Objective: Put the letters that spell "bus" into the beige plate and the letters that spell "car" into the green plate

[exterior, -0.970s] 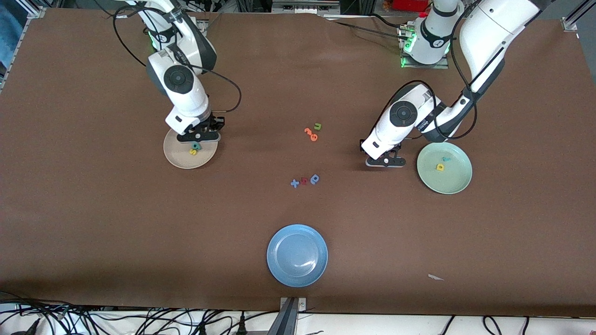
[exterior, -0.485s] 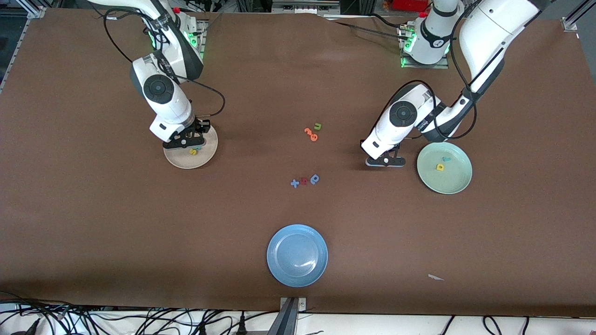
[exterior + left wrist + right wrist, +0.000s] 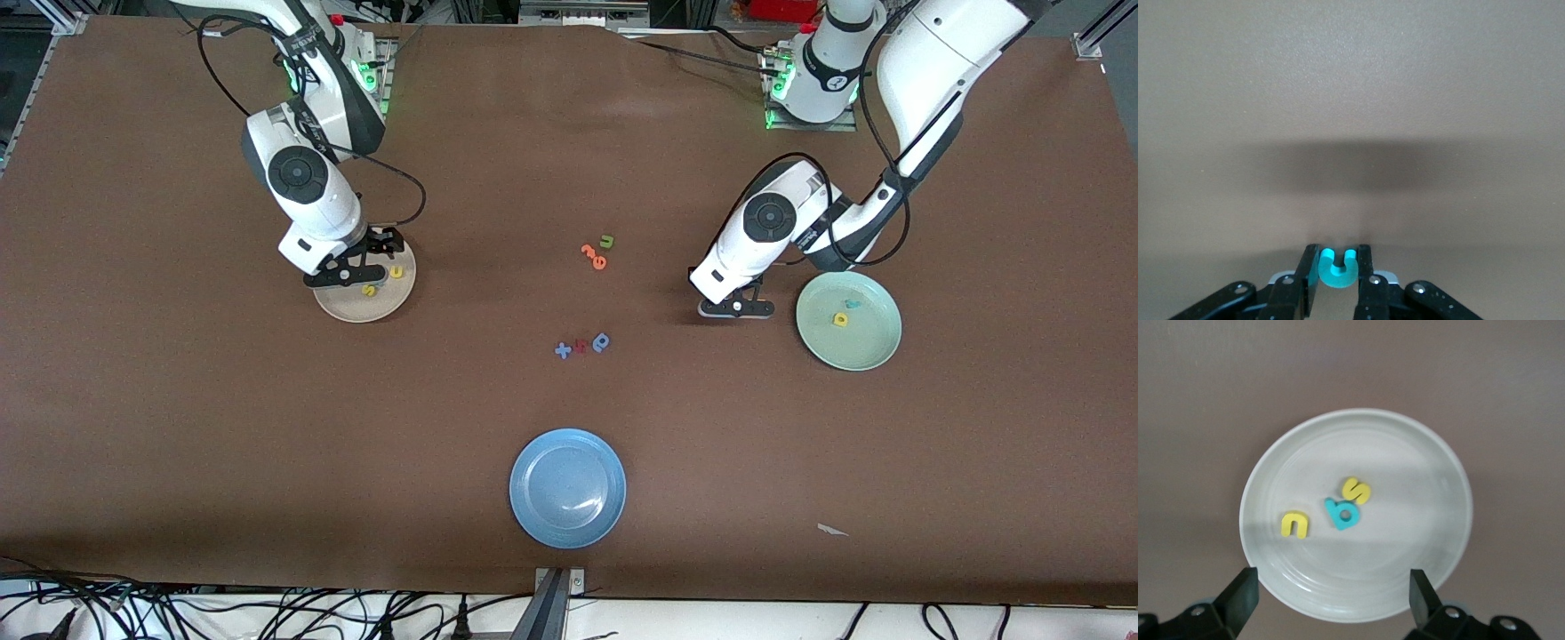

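Observation:
The beige plate (image 3: pixel 349 308) holds a yellow "u" (image 3: pixel 396 272), a yellow "s" (image 3: pixel 369 290) and a teal "b" (image 3: pixel 1342 513). My right gripper (image 3: pixel 343 274) hangs open over the plate's edge, with nothing between its fingers (image 3: pixel 1243 590). The green plate (image 3: pixel 867 347) holds a yellow "a" (image 3: pixel 840 319) and a teal "r" (image 3: pixel 852 303). Beside it, toward the table's middle, my left gripper (image 3: pixel 736 308) is down at the brown table. It is shut on a teal "c" (image 3: pixel 1338 272), with a finger against each side.
A green "u" (image 3: pixel 607 240) and orange pieces (image 3: pixel 593 257) lie mid-table. Nearer the camera are a blue plus (image 3: pixel 562 350), a red piece (image 3: pixel 581 346) and a blue rounded letter (image 3: pixel 602 341). A blue plate (image 3: pixel 567 487) sits near the front edge.
My right gripper opened, left the yellow "u" in the beige plate and drew back toward the right arm's end. My left gripper closed on the teal "c" without shifting.

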